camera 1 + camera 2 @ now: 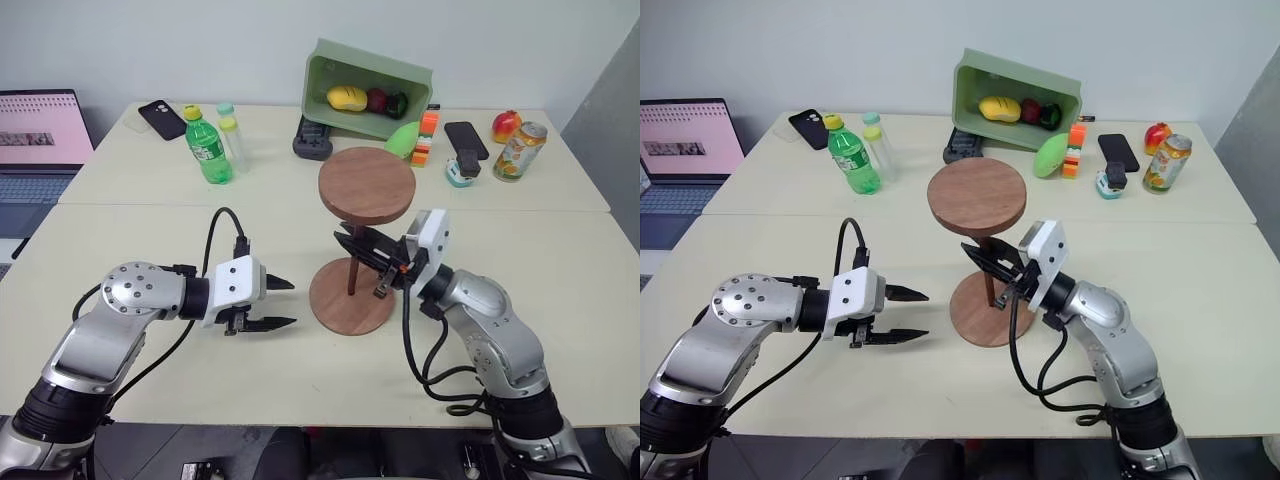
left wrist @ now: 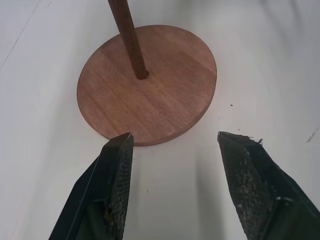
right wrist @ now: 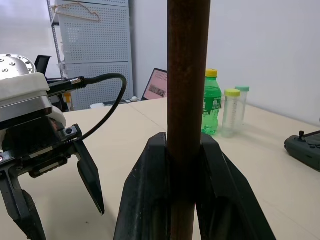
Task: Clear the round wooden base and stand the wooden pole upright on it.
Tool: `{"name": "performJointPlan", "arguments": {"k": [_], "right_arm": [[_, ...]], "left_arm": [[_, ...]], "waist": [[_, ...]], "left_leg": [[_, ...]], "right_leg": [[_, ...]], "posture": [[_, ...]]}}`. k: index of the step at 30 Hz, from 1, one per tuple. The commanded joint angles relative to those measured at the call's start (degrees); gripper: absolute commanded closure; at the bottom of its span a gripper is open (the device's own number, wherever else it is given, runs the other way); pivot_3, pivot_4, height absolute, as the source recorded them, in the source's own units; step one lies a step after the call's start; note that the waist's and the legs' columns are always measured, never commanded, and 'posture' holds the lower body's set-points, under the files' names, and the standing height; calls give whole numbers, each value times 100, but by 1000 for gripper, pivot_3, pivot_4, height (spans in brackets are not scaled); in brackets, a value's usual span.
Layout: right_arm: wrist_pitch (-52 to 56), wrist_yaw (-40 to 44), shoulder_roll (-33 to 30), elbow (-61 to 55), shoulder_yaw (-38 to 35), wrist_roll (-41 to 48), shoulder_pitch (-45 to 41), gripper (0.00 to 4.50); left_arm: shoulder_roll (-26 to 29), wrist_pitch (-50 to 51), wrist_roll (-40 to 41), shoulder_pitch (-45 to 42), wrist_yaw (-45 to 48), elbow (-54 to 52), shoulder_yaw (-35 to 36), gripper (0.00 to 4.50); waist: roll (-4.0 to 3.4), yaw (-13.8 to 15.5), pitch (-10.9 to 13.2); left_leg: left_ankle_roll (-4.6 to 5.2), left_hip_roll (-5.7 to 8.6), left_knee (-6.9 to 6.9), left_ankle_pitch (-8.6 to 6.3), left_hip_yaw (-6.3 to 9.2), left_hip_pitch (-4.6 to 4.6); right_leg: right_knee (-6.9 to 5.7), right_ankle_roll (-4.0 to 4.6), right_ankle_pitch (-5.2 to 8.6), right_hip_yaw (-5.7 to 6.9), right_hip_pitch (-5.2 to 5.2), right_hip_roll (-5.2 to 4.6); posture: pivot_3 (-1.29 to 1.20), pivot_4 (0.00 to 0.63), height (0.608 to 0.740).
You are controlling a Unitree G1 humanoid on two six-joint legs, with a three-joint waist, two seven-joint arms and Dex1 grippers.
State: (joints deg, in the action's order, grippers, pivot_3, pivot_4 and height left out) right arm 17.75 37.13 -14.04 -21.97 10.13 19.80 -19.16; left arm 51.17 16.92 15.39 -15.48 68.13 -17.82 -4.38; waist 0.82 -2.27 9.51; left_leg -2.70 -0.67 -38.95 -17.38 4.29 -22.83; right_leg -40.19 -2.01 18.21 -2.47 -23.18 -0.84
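Note:
The round wooden base point(image 1: 338, 305) lies flat on the table in front of me. The wooden pole point(image 1: 352, 274) stands upright in its centre hole, with its round disc point(image 1: 367, 185) on top. My right gripper point(image 1: 356, 258) is shut on the rod partway up, and the rod point(image 3: 187, 100) shows clamped between the black fingers point(image 3: 145, 200). My left gripper point(image 1: 294, 303) is open and holds nothing. It sits low over the table just left of the base and points at it. In the left wrist view the base point(image 2: 160, 100) lies just beyond the spread fingers point(image 2: 117, 170).
At the back of the table are a green bin point(image 1: 365, 85) tipped on its side with fruit inside, a green bottle point(image 1: 207, 145), a clear bottle point(image 1: 232, 135), two phones, a black controller point(image 1: 312, 140), a can point(image 1: 520, 150) and a laptop point(image 1: 40, 140) at far left.

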Motion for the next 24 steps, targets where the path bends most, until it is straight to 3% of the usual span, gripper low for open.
{"name": "performJointPlan", "arguments": {"k": [1,24], "right_arm": [[61,90,-110,-93,-7,113,81,4238],[276,-261,-218,496,268,-265,114,4238]], "left_arm": [[41,-95,22,-21,-3,-80,72,1719],[-14,3,94,-31,-48,-75,94,1719]], "waist": [[0,3,0],[2,6,-26]], "left_leg": [[0,0,0,0,1,0],[1,0,0,0,0,11]], "right_leg": [[0,0,0,0,0,0],[-5,0,0,-1,9,0]], "posture": [[0,150,740],[0,150,740]]}}
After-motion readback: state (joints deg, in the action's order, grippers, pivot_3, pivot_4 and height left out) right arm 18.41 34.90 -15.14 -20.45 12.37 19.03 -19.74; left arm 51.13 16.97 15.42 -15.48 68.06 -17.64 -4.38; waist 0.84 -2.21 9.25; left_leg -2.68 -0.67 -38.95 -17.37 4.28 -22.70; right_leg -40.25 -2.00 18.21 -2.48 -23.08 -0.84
